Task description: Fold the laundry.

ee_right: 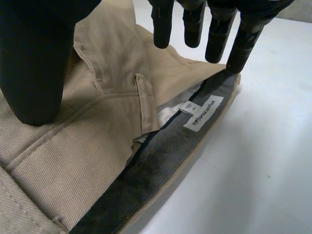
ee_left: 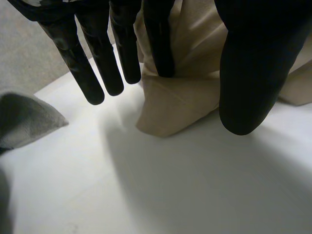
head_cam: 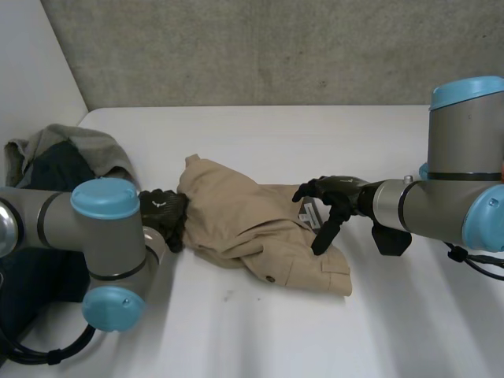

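Note:
Crumpled tan trousers (head_cam: 244, 220) lie in the middle of the white table (head_cam: 315, 331). My left hand (head_cam: 161, 211) is at their left end. In the left wrist view its fingers (ee_left: 97, 63) hang straight and apart from the thumb (ee_left: 253, 73), open, over a folded tan corner (ee_left: 175, 107). My right hand (head_cam: 335, 198) hovers over the right part of the trousers. Its straight fingers (ee_right: 195, 24) and thumb (ee_right: 34, 63) are spread above the waistband, open. The waistband's grey lining (ee_right: 161, 165) and a white label (ee_right: 202, 113) face up.
A heap of grey and dark clothes (head_cam: 63, 157) sits at the table's left edge, close behind my left arm; a grey piece of it (ee_left: 24, 117) lies beside the left fingers. A grey wall (head_cam: 276, 47) rises behind the table.

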{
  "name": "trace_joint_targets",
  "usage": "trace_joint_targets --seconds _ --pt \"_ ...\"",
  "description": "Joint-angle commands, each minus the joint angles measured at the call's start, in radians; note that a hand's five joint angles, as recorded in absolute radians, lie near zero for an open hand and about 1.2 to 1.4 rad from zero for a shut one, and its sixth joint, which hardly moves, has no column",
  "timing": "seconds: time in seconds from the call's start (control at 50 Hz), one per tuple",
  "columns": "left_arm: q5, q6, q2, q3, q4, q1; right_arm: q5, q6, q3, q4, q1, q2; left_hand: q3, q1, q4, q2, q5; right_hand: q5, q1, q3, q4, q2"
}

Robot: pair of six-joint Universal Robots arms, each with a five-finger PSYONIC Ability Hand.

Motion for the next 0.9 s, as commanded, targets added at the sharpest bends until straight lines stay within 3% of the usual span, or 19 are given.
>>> trace_joint_targets --seconds 0.02,0.22,0.38,0.54,0.68,0.9 --pt "0.0 0.098 -0.017 0.004 0.07 0.012 -0.005 0.001 0.007 -0.002 0.0 0.001 0.174 0.203 0.169 0.175 0.168 -0.071 -0.025 -0.033 -0.058 -0.048" --pt "0.0 0.105 -0.027 0.019 0.095 0.012 -0.005 0.0 0.028 -0.005 0.0 -0.001 0.35 0.379 0.345 0.351 0.344 -0.068 -0.022 -0.03 -0.055 -0.045" --pt "0.001 0.106 -0.045 0.042 0.091 0.014 -0.007 0.0 0.046 -0.008 -0.002 -0.001 0.846 0.875 0.84 0.847 0.839 -0.068 -0.022 -0.03 -0.055 -0.045" --pt "0.004 0.126 -0.021 0.047 0.079 0.011 -0.008 0.0 0.045 -0.008 -0.012 -0.016 0.846 0.875 0.841 0.847 0.84 -0.068 -0.022 -0.03 -0.055 -0.045" --pt "0.012 0.177 0.223 -0.011 0.024 0.011 -0.013 -0.017 0.01 0.014 -0.017 -0.049 0.846 0.875 0.841 0.847 0.84 -0.068 -0.022 -0.03 -0.055 -0.045" --pt "0.014 0.18 0.535 -0.047 -0.036 0.0 -0.099 -0.206 -0.107 0.317 -0.014 -0.027 0.846 0.875 0.841 0.847 0.84 -0.05 -0.005 -0.013 -0.038 -0.027"
